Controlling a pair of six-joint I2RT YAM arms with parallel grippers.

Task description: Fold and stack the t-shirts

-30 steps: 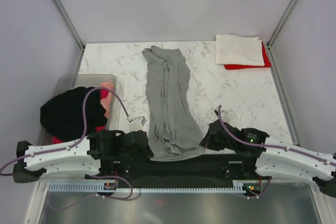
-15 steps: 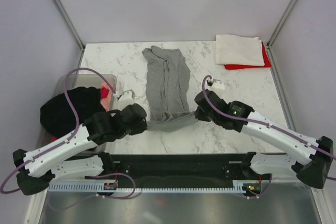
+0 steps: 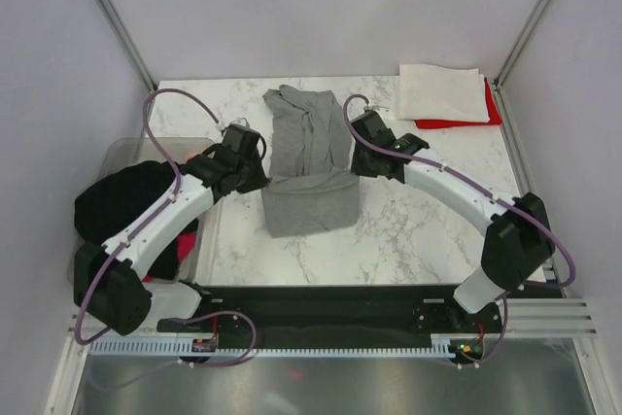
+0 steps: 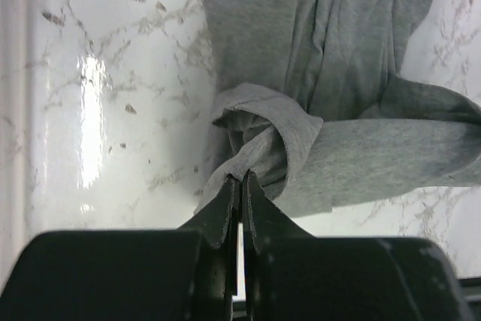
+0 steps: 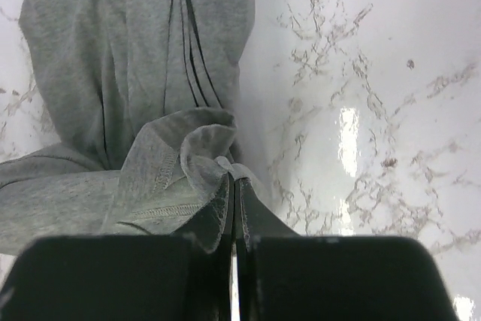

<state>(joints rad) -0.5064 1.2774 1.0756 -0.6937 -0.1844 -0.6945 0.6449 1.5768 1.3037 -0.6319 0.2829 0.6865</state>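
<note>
A heather grey t-shirt (image 3: 309,167) lies lengthwise in the middle of the marble table, its near end lifted and doubled over toward the far end. My left gripper (image 3: 260,176) is shut on the shirt's left near corner (image 4: 248,148). My right gripper (image 3: 356,168) is shut on the right near corner (image 5: 203,152). Both hold the hem a little above the shirt's middle. A folded white t-shirt (image 3: 442,92) lies on a folded red one (image 3: 457,121) at the far right corner. A black t-shirt (image 3: 121,203) and a pink one (image 3: 202,167) sit in the tub.
A clear plastic tub (image 3: 136,151) stands at the left edge of the table, beside my left arm. Metal frame posts (image 3: 112,15) rise at both far corners. The black rail with the arm bases (image 3: 321,303) runs along the near edge.
Both grippers have carried the grey shirt's near hem up and away from the near edge toward the middle, folding the shirt over itself. Both arms have stretched far out.
</note>
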